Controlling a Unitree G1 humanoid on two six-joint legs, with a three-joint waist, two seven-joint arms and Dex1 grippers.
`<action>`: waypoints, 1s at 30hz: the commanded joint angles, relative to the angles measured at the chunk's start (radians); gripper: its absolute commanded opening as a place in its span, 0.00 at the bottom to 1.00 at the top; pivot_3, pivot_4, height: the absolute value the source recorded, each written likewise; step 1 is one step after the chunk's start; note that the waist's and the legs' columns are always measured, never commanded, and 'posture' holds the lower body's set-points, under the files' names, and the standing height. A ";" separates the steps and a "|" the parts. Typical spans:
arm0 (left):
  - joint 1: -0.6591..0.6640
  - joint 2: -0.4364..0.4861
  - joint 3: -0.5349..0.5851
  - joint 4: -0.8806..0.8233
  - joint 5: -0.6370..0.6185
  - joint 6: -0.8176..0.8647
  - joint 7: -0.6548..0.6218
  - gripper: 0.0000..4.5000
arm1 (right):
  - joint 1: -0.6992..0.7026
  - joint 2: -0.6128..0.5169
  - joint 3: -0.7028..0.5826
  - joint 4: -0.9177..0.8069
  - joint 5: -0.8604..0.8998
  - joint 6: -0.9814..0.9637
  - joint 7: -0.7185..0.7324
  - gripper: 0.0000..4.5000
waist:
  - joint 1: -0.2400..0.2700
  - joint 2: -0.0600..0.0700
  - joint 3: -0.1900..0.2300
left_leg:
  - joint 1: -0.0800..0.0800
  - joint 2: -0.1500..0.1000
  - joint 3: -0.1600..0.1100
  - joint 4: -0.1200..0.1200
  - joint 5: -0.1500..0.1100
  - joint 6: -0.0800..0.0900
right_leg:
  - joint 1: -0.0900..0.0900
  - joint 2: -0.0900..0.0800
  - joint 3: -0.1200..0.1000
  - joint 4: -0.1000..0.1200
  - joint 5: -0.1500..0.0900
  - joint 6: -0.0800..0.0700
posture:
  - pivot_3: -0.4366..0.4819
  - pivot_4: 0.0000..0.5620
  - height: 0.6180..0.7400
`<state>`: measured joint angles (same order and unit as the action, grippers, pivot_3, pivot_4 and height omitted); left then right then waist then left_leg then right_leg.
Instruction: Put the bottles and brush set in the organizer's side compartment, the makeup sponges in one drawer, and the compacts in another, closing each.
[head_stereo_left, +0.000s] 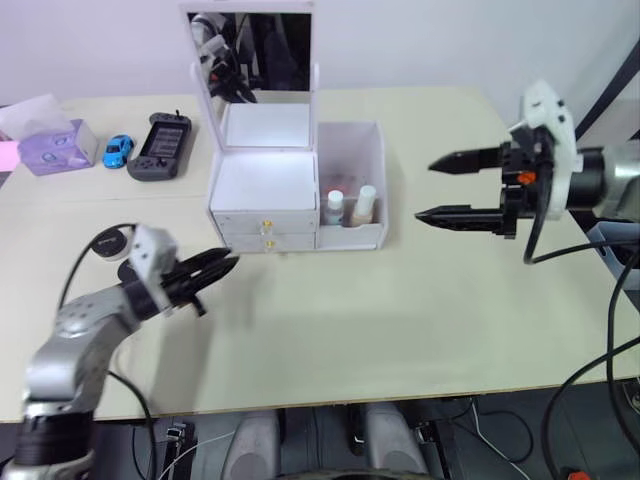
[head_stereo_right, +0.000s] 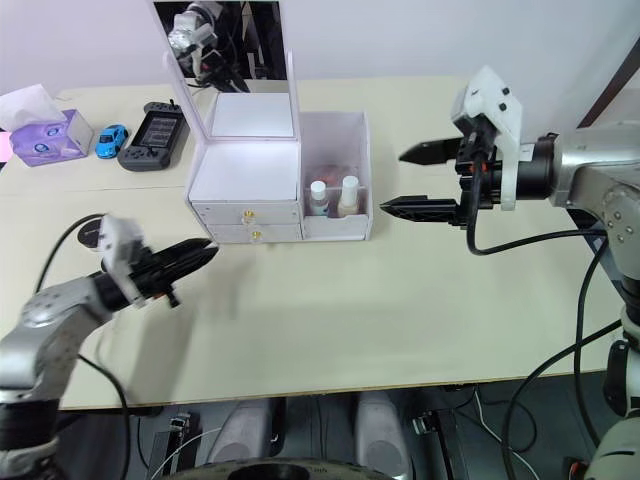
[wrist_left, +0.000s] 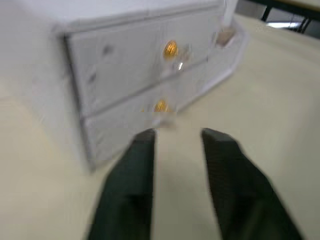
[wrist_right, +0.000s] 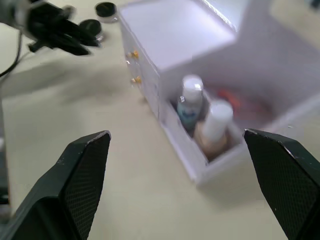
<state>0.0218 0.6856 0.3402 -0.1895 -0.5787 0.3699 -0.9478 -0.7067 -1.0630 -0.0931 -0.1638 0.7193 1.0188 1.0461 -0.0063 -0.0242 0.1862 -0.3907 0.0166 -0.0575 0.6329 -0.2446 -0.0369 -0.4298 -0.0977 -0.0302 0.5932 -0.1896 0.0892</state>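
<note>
two small white-capped bottles (wrist_right: 200, 115), one clear with a pale teal label and one beige-tan, are seen standing upright in the tall open side compartment (head_stereo_left: 352, 190) of the white plastic organizer with its mirror lid raised (head_stereo_left: 266, 185), with something pink blurred behind them. both gold-knobbed drawers (wrist_left: 150, 80) are shown pushed in. the left gripper (head_stereo_left: 222, 265) is held low just in front of the drawers, its black fingers narrowly parted and empty. the right gripper (head_stereo_left: 445, 188) is held to the right of the compartment, jaws spread wide and empty. two small round black compacts (wrist_right: 99, 17) are seen on the pale table (head_stereo_left: 400, 320).
</note>
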 joint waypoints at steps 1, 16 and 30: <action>0.006 0.057 0.131 0.108 -0.007 -0.087 -0.059 0.79 | 0.104 0.009 -0.139 -0.025 0.019 -0.002 -0.047 1.00 | 0.005 0.000 0.000 | 0.000 0.000 0.000 0.000 0.000 0.000 | 0.000 0.000 0.000 0.000 0.000 0.000 | 0.48 0.27 1.00; 0.048 0.176 0.323 0.560 0.038 -0.305 -0.152 1.00 | 0.645 0.141 -0.399 0.184 -0.187 -0.438 -0.095 1.00 | 0.014 0.001 0.000 | 0.000 0.001 0.002 -0.001 0.000 -0.001 | -0.001 0.000 0.000 -0.002 0.000 0.000 | 0.48 0.27 1.00; 0.123 -0.092 0.022 -0.270 -0.034 0.024 0.238 1.00 | 0.339 0.151 -0.144 -0.298 -0.052 -0.254 -0.174 1.00 | -0.003 0.004 0.001 | 0.000 0.002 0.003 -0.003 0.000 0.000 | 0.001 0.000 0.000 -0.006 0.001 -0.001 | 0.48 0.27 1.00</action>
<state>0.1462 0.6014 0.3988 -0.3713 -0.6174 0.3785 -0.7626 -0.3360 -0.9146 -0.2437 -0.3826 0.6409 0.7540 0.8951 -0.0091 -0.0207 0.1867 -0.3906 0.0187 -0.0550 0.6301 -0.2450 -0.0373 -0.4287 -0.0972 -0.0300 0.5871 -0.1873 0.0873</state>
